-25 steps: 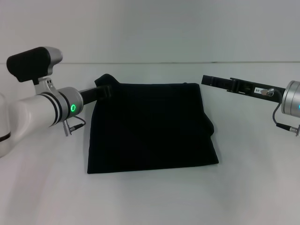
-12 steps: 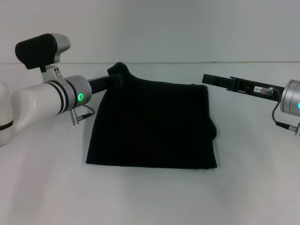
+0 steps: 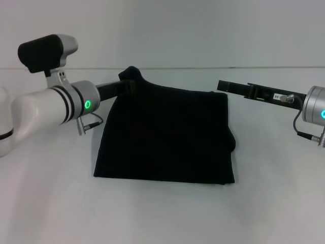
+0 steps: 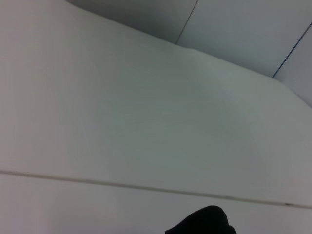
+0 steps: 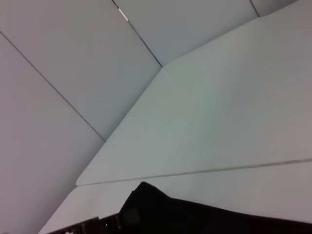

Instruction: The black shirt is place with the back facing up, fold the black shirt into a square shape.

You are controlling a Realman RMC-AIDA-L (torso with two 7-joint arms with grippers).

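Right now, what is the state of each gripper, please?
Left gripper: shut on the black shirt, lifting its far left corner.
Right gripper: cannot be told; beside the shirt's far right corner.

You see the white table (image 5: 229, 122) running back to grey wall panels (image 5: 58, 87). Along the near edge lies the black shirt (image 5: 195, 214), one corner raised in a peak, the left gripper (image 5: 105, 224) touching it there.

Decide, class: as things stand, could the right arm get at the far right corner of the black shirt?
Probably yes. The right gripper hovers just beside that corner of the black shirt, with only bare table around it. The left gripper holds up the opposite far corner, well clear of it.
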